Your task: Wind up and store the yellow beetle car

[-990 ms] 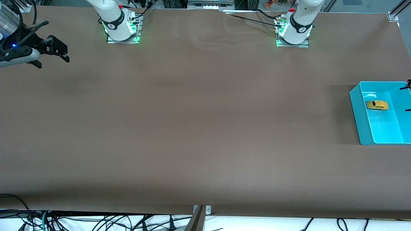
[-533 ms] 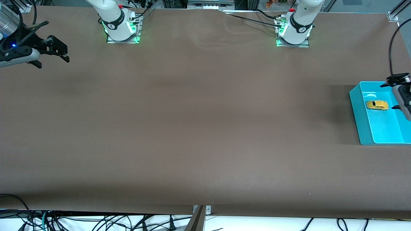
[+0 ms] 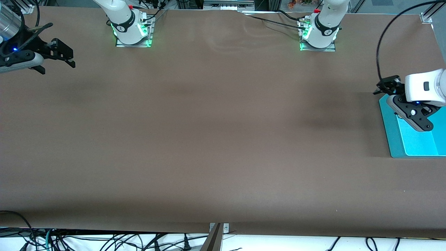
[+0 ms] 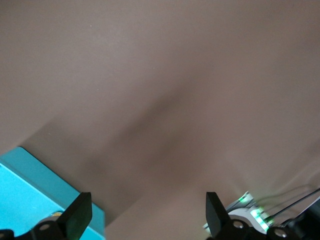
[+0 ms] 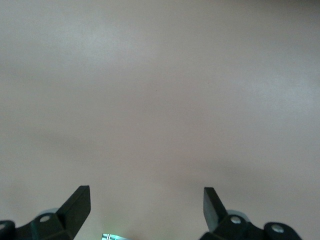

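Only a small part of the yellow beetle car could be seen in the bin in the left wrist view, so its look and its exact place could not be told. The left gripper (image 3: pixel 418 118) hung over the upper part of the turquoise bin (image 3: pixel 392 139) and covered that part of the inside. The bin stood on the brown table (image 3: pixel 209 139) at the left arm's end, at middle height of the front view. In the left wrist view the left gripper (image 4: pixel 145 222) had its fingers (image 4: pixel 80 215) spread wide with nothing between them, and a corner of the bin (image 4: pixel 30 180) showed near one finger. The right gripper (image 3: pixel 68 57) waited over the table in the upper corner at the right arm's end, also spread wide (image 5: pixel 145 210) and holding nothing.
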You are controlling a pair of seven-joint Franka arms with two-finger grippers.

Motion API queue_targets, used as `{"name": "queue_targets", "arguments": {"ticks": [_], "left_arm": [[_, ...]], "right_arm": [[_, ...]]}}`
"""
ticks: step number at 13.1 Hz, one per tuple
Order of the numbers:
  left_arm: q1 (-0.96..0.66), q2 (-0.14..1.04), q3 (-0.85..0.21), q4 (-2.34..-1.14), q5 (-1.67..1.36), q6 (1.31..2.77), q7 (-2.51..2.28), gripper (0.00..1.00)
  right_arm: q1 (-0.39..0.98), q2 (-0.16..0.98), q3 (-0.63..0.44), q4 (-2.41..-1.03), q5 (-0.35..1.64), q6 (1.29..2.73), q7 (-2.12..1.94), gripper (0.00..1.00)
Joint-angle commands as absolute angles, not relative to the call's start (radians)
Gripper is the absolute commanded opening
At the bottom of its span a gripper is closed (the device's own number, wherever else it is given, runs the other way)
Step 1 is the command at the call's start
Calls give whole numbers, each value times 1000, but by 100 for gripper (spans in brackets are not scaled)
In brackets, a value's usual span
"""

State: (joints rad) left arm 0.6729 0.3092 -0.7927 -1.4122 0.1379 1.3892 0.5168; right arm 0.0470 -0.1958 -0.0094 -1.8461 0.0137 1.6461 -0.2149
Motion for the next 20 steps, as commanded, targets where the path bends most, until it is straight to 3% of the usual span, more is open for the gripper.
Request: {"name": "queue_targets", "arguments": {"ticks": [1,4,8,11,20], "left_arm": [[460,220,-552,-1413,71,1379,408,100],[211,154,-291,-1459,2,1407,318,100],[53,-6,-123,-1670,0,1584,122,100],[23,-70,-84,-1764,-11,1682,-72,100],[37,-74,-87,-1746,-15,1658,-71,100]], "right_arm": [[61,-210,-18,-1844,-2,1631,-202,100],[61,-212,-18,-1845,-2,1631,-202,100],[61,-212,-18,-1845,-2,1631,-203,100],[61,-212,-18,-1844,-2,1631,-202,100],[63,-212,-18,-1845,-2,1631,-202,100]]}}
